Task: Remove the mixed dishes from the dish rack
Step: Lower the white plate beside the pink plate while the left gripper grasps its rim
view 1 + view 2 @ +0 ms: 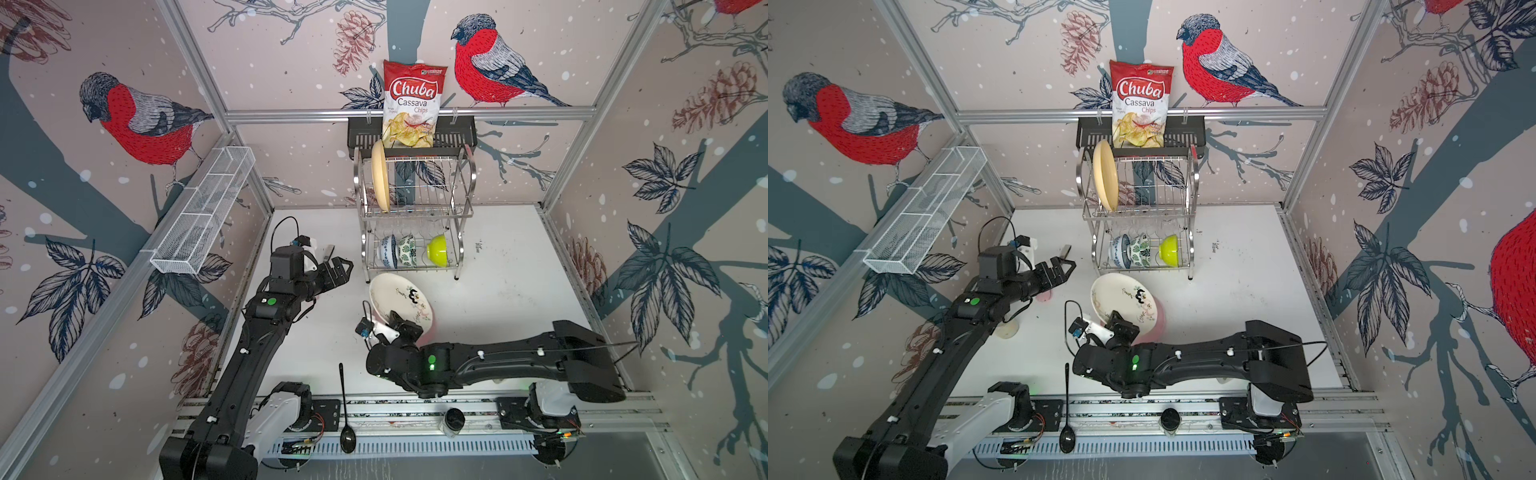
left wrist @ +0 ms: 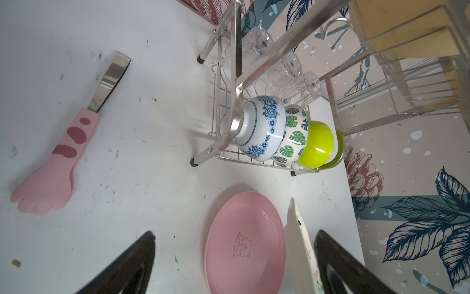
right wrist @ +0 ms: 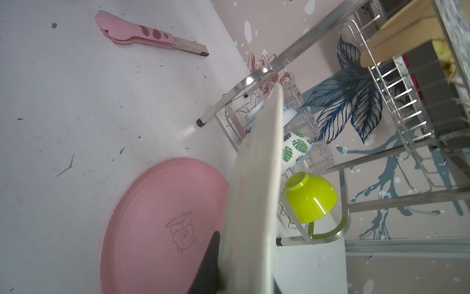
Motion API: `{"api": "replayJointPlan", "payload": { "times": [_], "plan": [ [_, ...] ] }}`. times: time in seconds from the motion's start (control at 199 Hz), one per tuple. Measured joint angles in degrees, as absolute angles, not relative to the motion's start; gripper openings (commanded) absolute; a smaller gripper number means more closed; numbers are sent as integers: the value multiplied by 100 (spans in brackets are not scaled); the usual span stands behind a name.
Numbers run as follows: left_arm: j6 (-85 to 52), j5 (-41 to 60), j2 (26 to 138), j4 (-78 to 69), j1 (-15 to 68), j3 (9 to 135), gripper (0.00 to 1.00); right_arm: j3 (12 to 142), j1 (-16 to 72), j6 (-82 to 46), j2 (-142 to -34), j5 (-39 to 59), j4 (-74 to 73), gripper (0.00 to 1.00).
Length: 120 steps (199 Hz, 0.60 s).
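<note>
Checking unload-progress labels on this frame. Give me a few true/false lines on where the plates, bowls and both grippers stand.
1. The right gripper is shut on the cream plate. True.
2. The pink plate sits in the dish rack. False: it lies flat on the table, under the tilted cream plate.
3. The yellow plate stands on edge in the rack's upper tier. True.
4. The blue-white bowl, green-leaf bowl and lime green bowl sit in the lower tier. True.
5. The left gripper holds the lime green bowl. False: it is open and empty.
</note>
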State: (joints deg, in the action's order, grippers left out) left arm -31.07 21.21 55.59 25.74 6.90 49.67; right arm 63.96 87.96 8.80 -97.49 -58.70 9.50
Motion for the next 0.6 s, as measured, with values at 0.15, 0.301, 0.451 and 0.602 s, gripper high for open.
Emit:
{"api": "replayJointPlan", "payload": {
  "times": [0.15, 0.301, 0.451, 0.602],
  "plan": [
    [-3114, 2467, 5577, 2523, 690, 4648, 96, 6541, 8976, 1409, -10193, -6080, 582, 0],
    [-3183, 3006, 5693, 2167, 690, 4394, 96, 6674, 9072, 1885, -10514, -6254, 329, 0],
    [-3483, 3632, 5837, 1516, 692, 4005, 96, 6696, 9100, 2239, -10615, -6337, 172, 0],
    [-3605, 3894, 5964, 1135, 902, 3771, 88, 6696, 9107, 2504, -10613, -6412, -102, 0]
  ]
}}
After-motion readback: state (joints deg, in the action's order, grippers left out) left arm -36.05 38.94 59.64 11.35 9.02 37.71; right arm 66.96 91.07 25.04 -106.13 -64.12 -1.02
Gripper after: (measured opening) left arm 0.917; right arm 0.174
